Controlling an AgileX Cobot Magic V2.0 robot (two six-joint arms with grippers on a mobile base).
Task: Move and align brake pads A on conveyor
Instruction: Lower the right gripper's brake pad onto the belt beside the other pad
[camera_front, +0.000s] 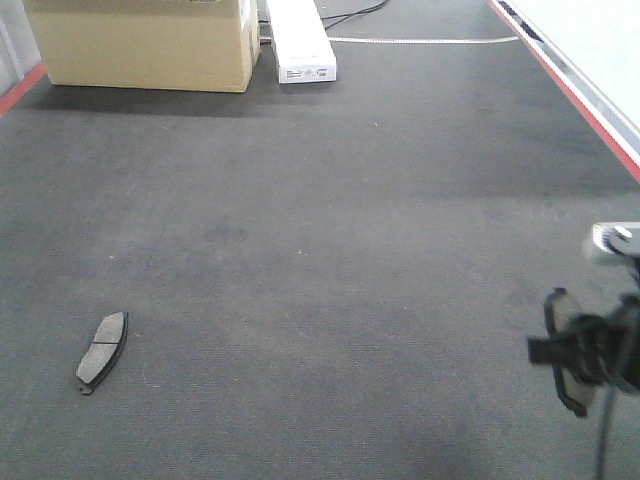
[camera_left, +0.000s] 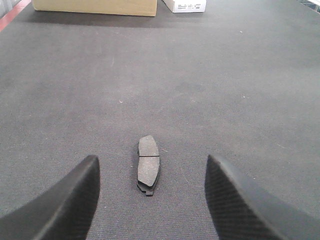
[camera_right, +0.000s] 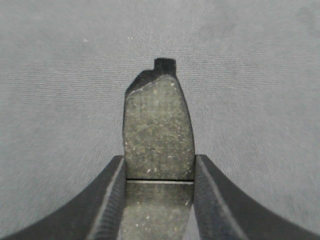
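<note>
One brake pad (camera_left: 148, 167) is lying flat on the conveyor (camera_left: 210, 85), friction face up. In the left wrist view its long axis is running almost straight away from the camera, with the thin groove crossing it at the middle and a darker backing edge showing at the near end. In the front view the same pad (camera_front: 103, 352) is sitting at the lower left of the belt, its far end leaning a little to the right.

The left end effector (camera_left: 151, 158) is standing released, its two fingers (camera_left: 75, 200) spread wide on either side of this pad and touching neither edge.

A second brake pad (camera_right: 159, 125) is being gripped by the right end effector (camera_right: 159, 162), which is clenched on its long sides. This pad is pointing away from the wrist camera, the backing tab at the far tip and the groove lying level with the fingertips (camera_right: 116, 175). It is hanging above the belt.

The conveyor (camera_front: 330, 200) is stretching away as a dark, textured mat, with a red stripe (camera_front: 575, 95) and a white side rail (camera_front: 600, 40) running along its right edge. At the far end a cardboard box (camera_front: 150, 45) and a white carton (camera_front: 300, 45) are standing side by side.

Only the front view is showing the right end effector (camera_front: 572, 358) from outside, a dark shape at the lower right, well apart from the lying pad; the left arm is not appearing there.
</note>
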